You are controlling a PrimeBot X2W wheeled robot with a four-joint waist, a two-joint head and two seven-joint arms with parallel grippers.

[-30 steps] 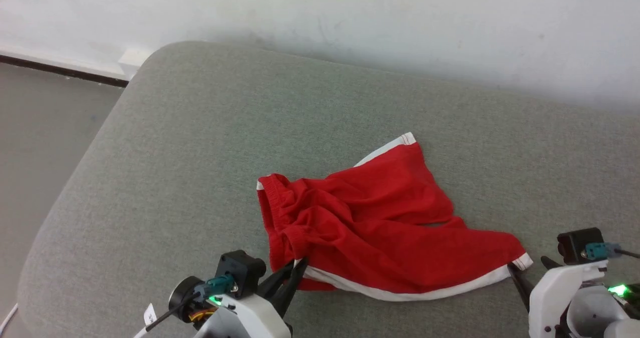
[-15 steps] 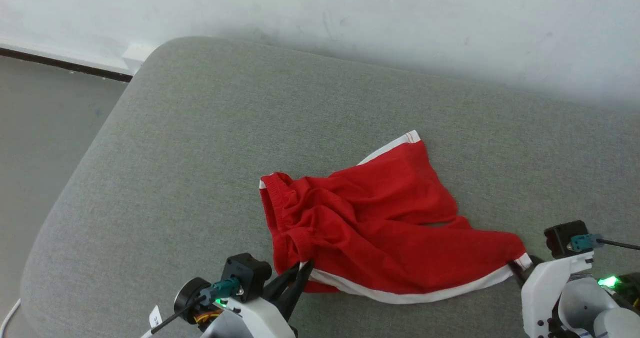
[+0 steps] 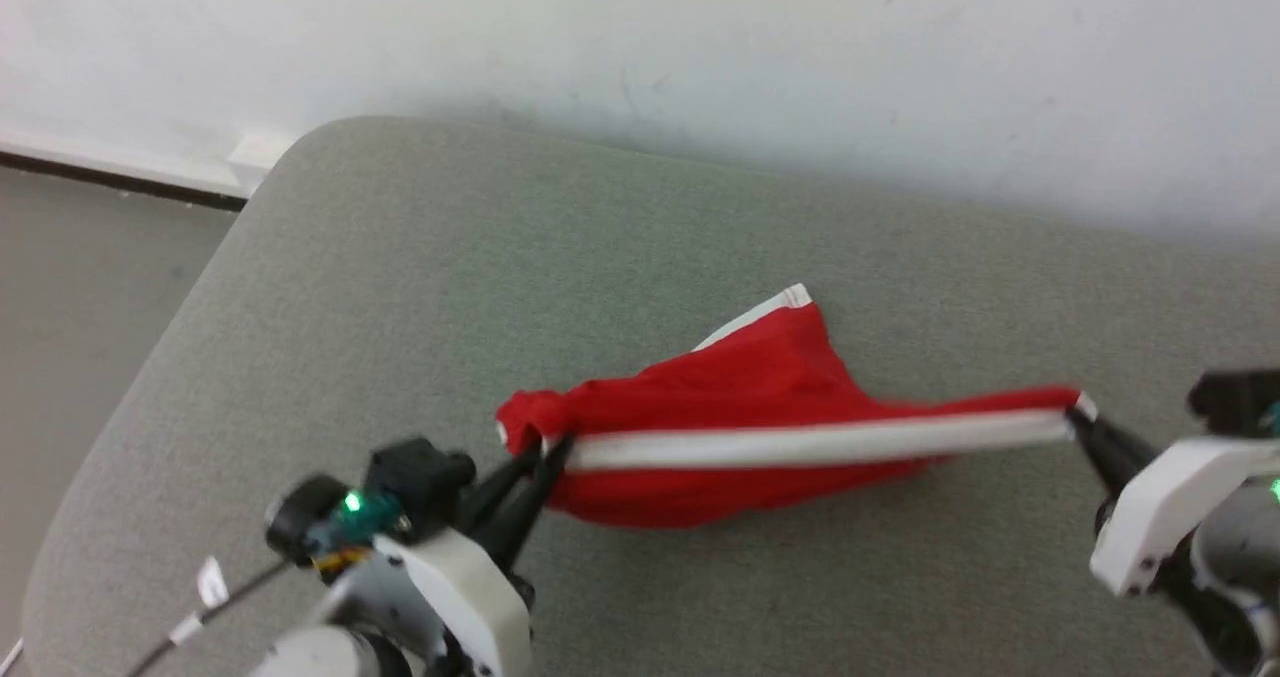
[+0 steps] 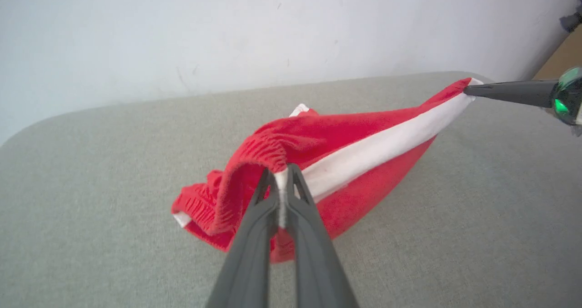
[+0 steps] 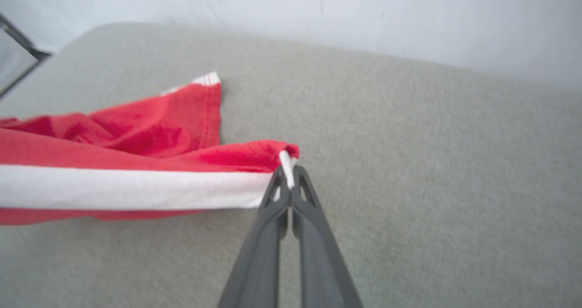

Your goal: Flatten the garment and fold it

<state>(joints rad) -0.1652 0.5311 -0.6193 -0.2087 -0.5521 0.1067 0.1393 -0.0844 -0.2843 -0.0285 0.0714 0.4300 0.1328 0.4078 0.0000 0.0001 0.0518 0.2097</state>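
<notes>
Stretching the shorts (image 3: 760, 397) between our two grippers, we have the left gripper (image 3: 548, 447) pinched on the waistband end of the white stripe (image 3: 800, 445) and the right gripper (image 3: 1075, 419) pinched on its hem end. The stripe hangs taut, and the red cloth below sags onto the middle of the cushion (image 3: 400, 287), well away from its far left corner.

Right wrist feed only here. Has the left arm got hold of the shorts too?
Observer: Yes, the left gripper has its fingers shut on the garment where stripe meets waistband.
Operator: Stripe taut across?
Observer: The head view shows the white stripe pulled straight from there to the right gripper.
Operator: Waistband flat?
Observer: No, the waistband is bunched in a loop beside the left arm's fingers.
</notes>
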